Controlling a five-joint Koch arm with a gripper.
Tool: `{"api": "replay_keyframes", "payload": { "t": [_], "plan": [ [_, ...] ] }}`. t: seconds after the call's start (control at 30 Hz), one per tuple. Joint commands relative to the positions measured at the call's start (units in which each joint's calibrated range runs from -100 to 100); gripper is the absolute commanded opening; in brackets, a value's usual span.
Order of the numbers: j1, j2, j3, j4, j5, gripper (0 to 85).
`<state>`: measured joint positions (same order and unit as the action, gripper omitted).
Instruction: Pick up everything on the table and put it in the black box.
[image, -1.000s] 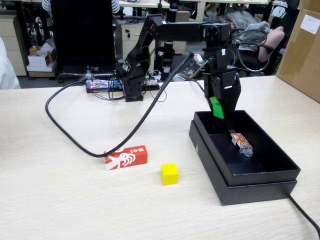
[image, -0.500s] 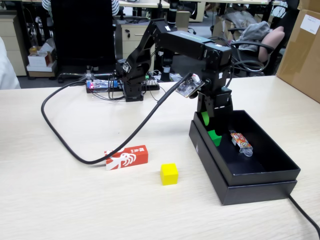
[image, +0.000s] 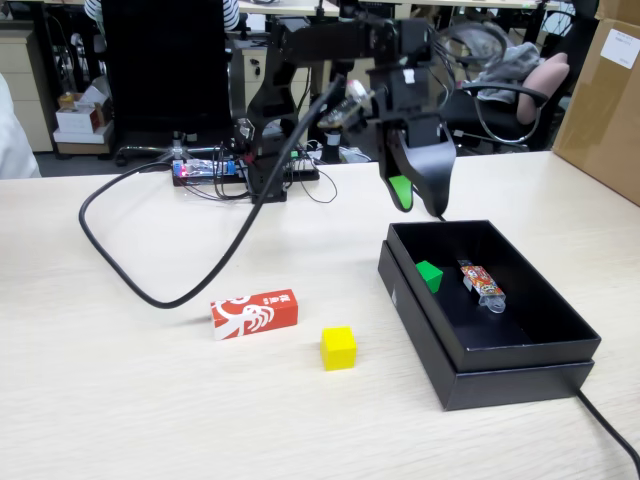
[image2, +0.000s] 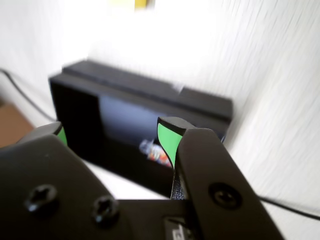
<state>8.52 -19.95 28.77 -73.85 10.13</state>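
The gripper (image: 412, 200) hangs empty, jaws apart, over the beige table (image: 120, 400).

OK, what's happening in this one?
A small black arm is clearing the table into the black box. The green cube already lies inside beside a wrapped packet. The gripper hangs open and empty above the box's far corner. The red carton and yellow cube remain outside.
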Motion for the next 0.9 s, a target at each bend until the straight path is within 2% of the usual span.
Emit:
{"api": "replay_keyframes", "payload": {
  "t": [0.0,0.3,0.53,0.87],
  "plan": [
    [-3.76,-3.86,-2.38,0.2,-2.74,39.5],
    [-10.84,3.94,-12.9,1.32,-6.54,43.2],
    [-12.8,6.93,-22.24,8.92,-7.96,43.2],
    [-15.14,12.09,-21.6,16.18,-9.67,43.0]
  ]
}}
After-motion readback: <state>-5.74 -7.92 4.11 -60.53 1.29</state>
